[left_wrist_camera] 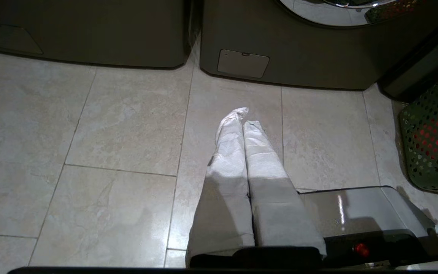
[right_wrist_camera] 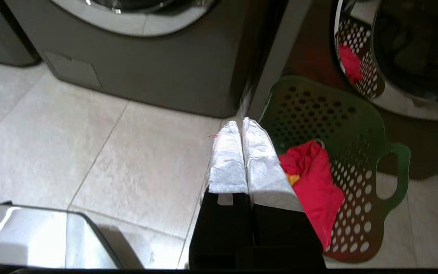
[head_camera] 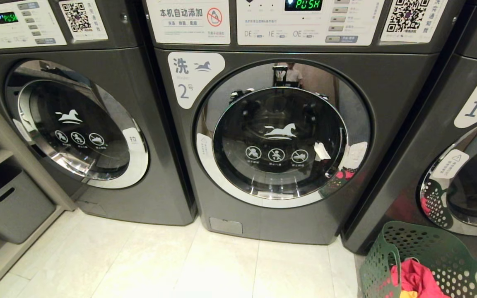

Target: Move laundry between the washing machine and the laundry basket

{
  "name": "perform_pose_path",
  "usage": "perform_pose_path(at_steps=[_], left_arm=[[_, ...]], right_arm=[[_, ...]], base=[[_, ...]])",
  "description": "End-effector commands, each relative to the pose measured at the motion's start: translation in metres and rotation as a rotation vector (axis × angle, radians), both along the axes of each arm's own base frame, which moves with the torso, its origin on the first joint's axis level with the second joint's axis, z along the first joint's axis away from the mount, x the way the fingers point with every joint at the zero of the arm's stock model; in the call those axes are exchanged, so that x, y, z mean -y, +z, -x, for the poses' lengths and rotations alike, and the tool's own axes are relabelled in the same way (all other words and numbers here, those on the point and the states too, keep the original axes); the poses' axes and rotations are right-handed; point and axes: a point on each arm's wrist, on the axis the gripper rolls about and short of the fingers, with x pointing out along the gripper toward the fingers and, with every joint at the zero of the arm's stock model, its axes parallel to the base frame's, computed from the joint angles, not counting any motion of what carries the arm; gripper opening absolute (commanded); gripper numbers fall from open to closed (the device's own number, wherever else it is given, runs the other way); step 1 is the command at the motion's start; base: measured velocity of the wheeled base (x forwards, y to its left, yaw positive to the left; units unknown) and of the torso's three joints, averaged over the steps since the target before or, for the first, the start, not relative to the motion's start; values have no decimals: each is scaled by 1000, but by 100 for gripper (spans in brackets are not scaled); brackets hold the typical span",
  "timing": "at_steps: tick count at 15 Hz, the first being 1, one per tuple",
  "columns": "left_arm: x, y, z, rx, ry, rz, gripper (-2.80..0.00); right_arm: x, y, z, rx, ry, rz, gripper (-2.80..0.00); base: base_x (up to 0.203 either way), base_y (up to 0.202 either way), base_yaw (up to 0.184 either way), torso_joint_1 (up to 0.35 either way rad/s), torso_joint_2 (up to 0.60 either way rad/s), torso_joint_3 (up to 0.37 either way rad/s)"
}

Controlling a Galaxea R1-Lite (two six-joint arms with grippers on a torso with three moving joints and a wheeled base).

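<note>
Low over the pale tiled floor (left_wrist_camera: pixel 120 125), the left tool (left_wrist_camera: pixel 243 116) hung with its two cloth-wrapped fingers (left_wrist_camera: pixel 230 152) pressed together, holding nothing. It pointed toward the foot of the washing machine (head_camera: pixel 280 140), short of the small access flap (left_wrist_camera: pixel 243 63) at the machine's lower corner. Beside it lay a glossy grey part of the robot's base (left_wrist_camera: pixel 359 207) with a red button (left_wrist_camera: pixel 361 249).

Likewise, the right tool (right_wrist_camera: pixel 241 125) was closed and empty, its wrapped fingers (right_wrist_camera: pixel 259 160) touching along their length. In the right wrist view it hung just beside the laundry basket (right_wrist_camera: pixel 340 125), near the basket's rim and close to the gap between two machines.

Inside the green perforated basket lay the laundry (right_wrist_camera: pixel 314 179): a red-pink garment with a bit of orange-yellow cloth showing at its edge. The basket stood on the floor in front of the machine labelled 1 (head_camera: pixel 462 145), to the right of the washing machine, touching or nearly touching that neighbour's front.

Seen from the head view, the washing machine's round chrome-rimmed door (head_camera: pixel 282 134) was shut, its white label (head_camera: pixel 193 76) bearing a 2, and its display (head_camera: pixel 303 4) read PUSH. Another grey machine (head_camera: pixel 81 124) stood to its left. Neither arm showed in the head view.
</note>
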Motion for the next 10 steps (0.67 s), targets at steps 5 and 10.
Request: perform_pose_path(at_steps=[5, 10], left_arm=[[-6, -16, 0, -50, 191, -143, -280], [-6, -18, 10, 68, 57, -136, -280]], right_arm=[[0, -2, 7, 144, 10, 5, -280], [0, -2, 7, 144, 12, 0, -280]], base=[[0, 0, 0, 0, 0, 0], [0, 0, 0, 0, 0, 0]])
